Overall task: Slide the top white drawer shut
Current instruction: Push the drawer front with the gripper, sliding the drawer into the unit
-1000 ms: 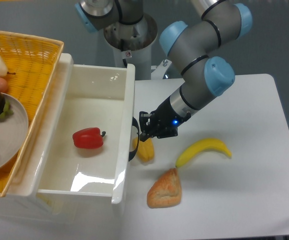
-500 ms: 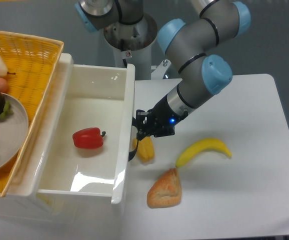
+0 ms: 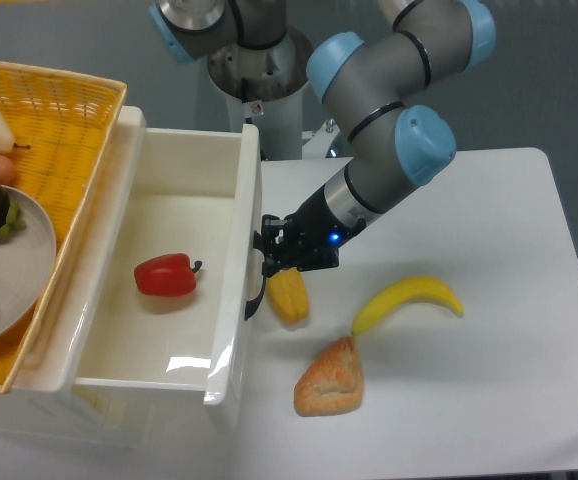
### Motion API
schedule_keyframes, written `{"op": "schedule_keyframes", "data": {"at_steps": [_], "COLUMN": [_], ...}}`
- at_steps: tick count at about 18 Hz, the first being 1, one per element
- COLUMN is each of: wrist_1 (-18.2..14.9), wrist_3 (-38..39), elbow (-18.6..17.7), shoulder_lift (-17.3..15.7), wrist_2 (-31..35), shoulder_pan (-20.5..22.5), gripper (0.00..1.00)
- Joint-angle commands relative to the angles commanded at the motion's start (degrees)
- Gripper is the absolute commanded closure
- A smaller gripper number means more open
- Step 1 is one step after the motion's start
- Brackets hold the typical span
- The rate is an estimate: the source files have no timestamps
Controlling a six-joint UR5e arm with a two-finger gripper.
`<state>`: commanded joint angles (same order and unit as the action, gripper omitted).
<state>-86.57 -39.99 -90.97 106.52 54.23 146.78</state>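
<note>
My claw (image 3: 266, 252) presses against the front panel of the top white drawer (image 3: 231, 270), at its black handle (image 3: 256, 298). The claw is almost closed. The drawer stands pulled out beneath the yellow basket (image 3: 64, 130); a red pepper (image 3: 164, 275) lies inside. Near the handle on the worktop (image 3: 489, 380): yellow fruit (image 3: 289, 296), banana (image 3: 407, 301), bread (image 3: 331, 377).

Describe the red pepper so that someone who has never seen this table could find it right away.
Start at the big glossy white drawer standing open on the left of the table, beside the yellow woven basket. The red pepper lies alone on the drawer's floor. It is the only red thing and the only food inside the drawer; the banana and the bread lie outside on the table.
</note>
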Motion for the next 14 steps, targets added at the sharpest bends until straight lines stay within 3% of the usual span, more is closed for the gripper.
{"op": "schedule_keyframes", "data": {"at_steps": [14], "wrist_1": [-0.09], "wrist_3": [1.41], "elbow": [-0.17], "shoulder_lift": [-0.79], "wrist_2": [0.0], "shoulder_pan": [-2.11], "gripper": [0.9]}}
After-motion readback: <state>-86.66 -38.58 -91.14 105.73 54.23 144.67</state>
